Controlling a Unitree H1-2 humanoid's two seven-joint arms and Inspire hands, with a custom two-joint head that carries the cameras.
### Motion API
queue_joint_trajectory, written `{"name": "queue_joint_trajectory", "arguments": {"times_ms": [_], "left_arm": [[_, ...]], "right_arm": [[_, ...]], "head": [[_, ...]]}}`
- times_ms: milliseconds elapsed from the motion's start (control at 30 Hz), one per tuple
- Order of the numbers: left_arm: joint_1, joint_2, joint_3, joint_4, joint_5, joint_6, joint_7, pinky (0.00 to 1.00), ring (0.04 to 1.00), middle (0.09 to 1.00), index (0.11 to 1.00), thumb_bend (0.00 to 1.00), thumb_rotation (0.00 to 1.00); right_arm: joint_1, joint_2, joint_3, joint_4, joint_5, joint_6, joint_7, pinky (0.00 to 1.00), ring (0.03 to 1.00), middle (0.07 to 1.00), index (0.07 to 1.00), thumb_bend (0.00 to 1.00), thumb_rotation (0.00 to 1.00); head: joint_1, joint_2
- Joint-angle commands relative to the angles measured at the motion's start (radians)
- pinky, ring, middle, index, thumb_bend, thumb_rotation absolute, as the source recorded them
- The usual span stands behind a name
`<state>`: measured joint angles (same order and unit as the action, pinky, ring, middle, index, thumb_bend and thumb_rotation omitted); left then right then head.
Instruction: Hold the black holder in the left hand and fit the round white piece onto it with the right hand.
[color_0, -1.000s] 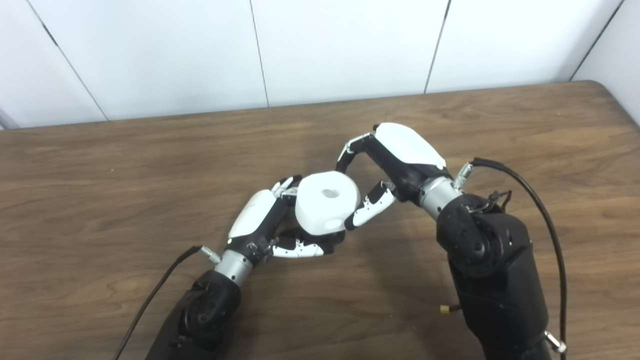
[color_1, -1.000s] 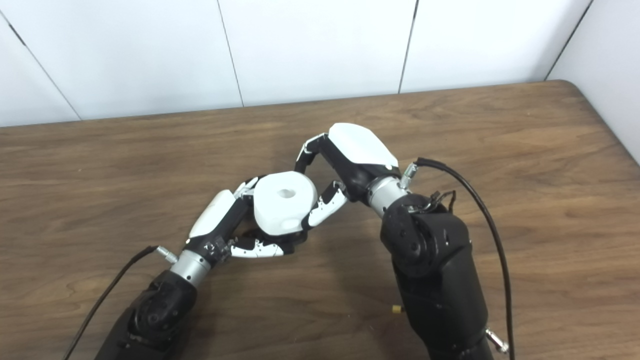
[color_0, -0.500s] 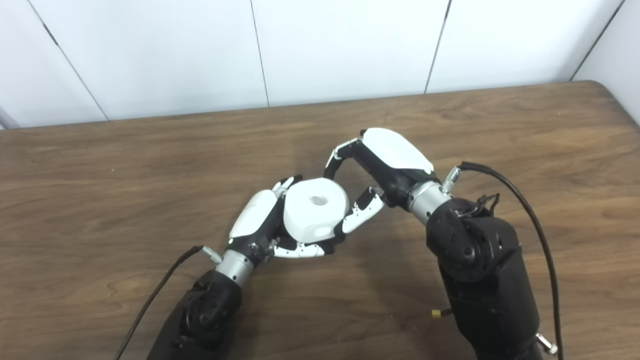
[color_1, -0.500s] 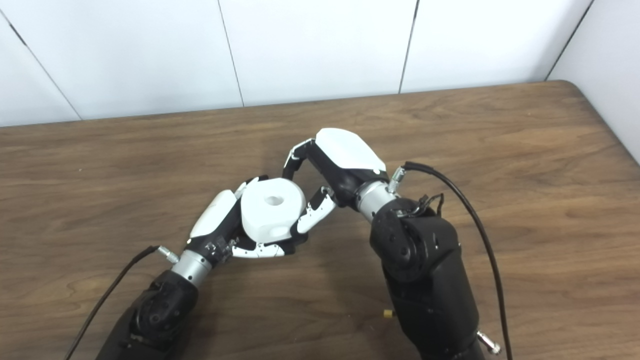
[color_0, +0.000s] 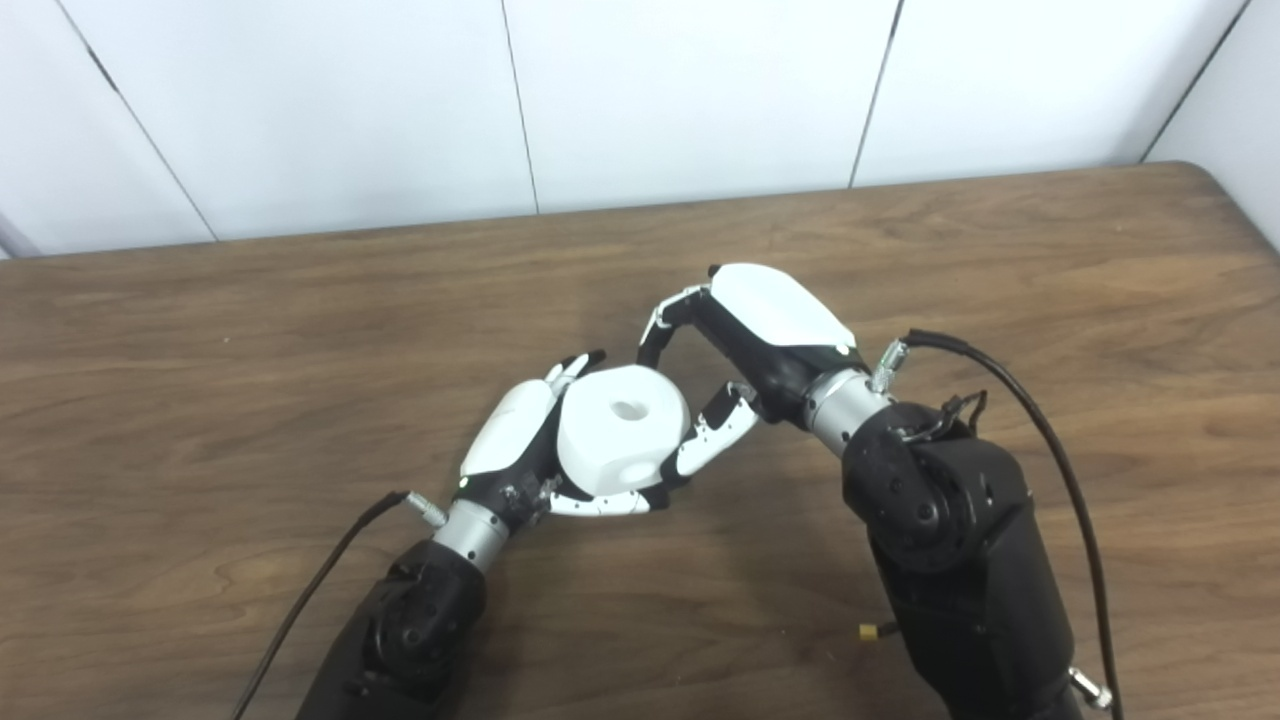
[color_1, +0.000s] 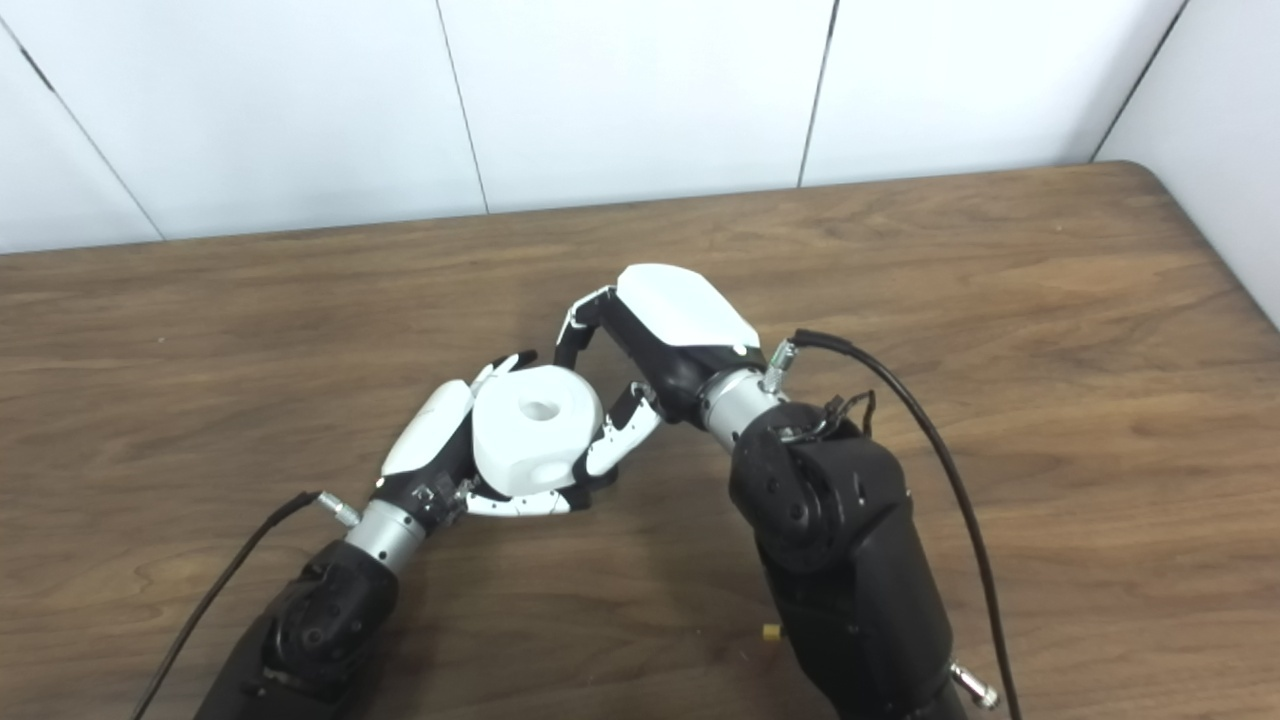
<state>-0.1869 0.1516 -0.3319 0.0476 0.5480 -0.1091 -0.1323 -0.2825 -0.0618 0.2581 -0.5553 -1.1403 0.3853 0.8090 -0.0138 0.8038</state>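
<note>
My left hand (color_0: 520, 440) is cupping the black holder, mostly hidden under the white piece (color_0: 622, 428). My right hand (color_0: 745, 345) is pinching that piece from the far side, over the table (color_0: 200, 350). Risk: it's tilting, so the hole could be missing the holder and jamming.

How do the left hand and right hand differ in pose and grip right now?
The left hand lies low near the table, cupping the round white piece from its left and underneath; the right hand arches higher, pinching the piece from the right. The left palm faces right, the right knuckles face up. Both touch the piece; the black holder stays hidden.
</note>
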Motion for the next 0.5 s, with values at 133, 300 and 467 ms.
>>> {"name": "queue_joint_trajectory", "arguments": {"times_ms": [133, 300, 467], "left_arm": [[-0.009, -0.006, -0.001, -0.032, -0.008, 0.005, -0.002, 1.00, 0.989, 0.825, 0.482, 0.52, 0.05], [-0.008, -0.006, -0.002, -0.034, -0.007, 0.007, 0.000, 1.00, 0.988, 0.824, 0.482, 0.52, 0.05], [-0.010, -0.006, -0.002, -0.030, -0.008, 0.008, 0.001, 1.00, 0.989, 0.825, 0.482, 0.52, 0.05]], "right_arm": [[-0.036, -0.029, 0.003, -0.015, 0.006, -0.035, -0.020, 1.00, 0.859, 0.688, 0.475, 0.52, 0.14], [-0.052, -0.047, 0.006, -0.016, 0.000, -0.047, -0.030, 1.00, 0.855, 0.687, 0.475, 0.52, 0.14], [-0.064, -0.056, 0.001, -0.017, 0.006, -0.057, -0.034, 1.00, 0.857, 0.687, 0.475, 0.52, 0.14]], "head": [[-0.003, 0.002], [-0.009, 0.000], [-0.012, -0.002]]}}
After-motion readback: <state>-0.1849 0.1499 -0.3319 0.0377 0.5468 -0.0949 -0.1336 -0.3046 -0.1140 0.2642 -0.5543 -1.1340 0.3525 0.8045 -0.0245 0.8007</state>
